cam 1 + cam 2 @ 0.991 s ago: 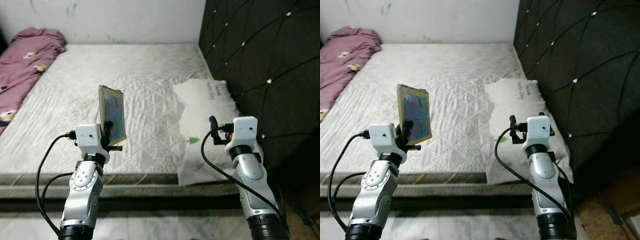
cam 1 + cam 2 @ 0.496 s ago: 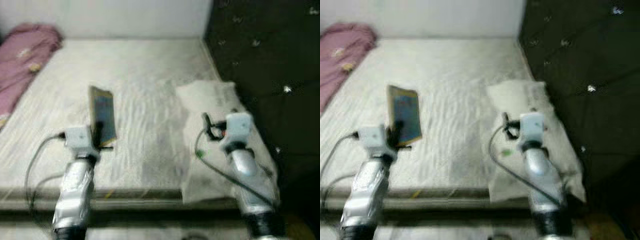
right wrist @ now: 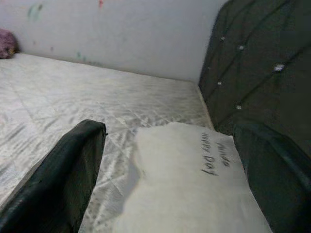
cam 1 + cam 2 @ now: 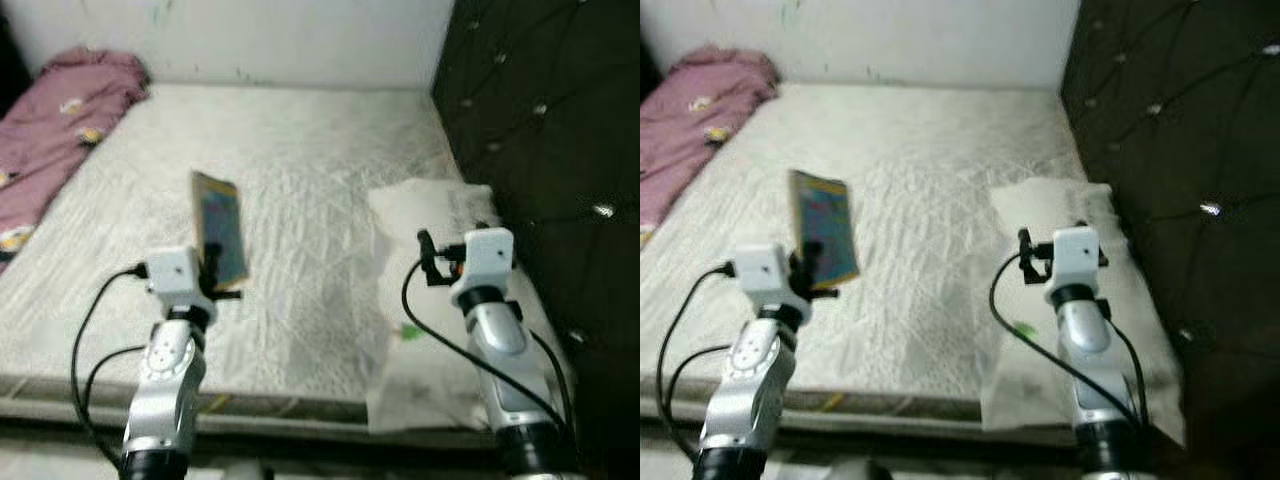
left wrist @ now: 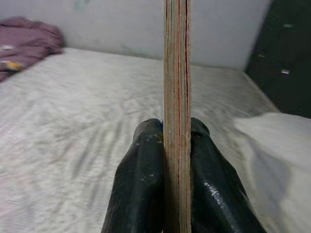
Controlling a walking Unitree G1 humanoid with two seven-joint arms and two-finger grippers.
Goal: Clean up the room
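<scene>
Left wrist view cuts off our left gripper point(image 5: 177, 160) low down; its fingers point(image 5: 141, 184) pinch a thin book point(image 4: 220, 228), held upright and edge-on above the bed point(image 4: 310, 170). Its cover looks colourful, its detail blurred. Our right gripper point(image 3: 175, 170) is spread wide above a white pillow point(image 4: 430, 210) beside the dark headboard point(image 4: 540, 120). A purple blanket point(image 4: 60, 110) lies on the bed's far side.

Two silver metal arms with rounded, segmented housings end in dark cuffs at the near edge. Each carries a boxy white wrist block; the right one shows a small orange-red mark. Looping black cables run from each block down along the arm. The left gripper point(image 5: 177, 145) has glossy black rounded fingers point(image 5: 141, 184); the right gripper point(image 3: 170, 160) has two long matte black fingers point(image 3: 63, 179).
</scene>
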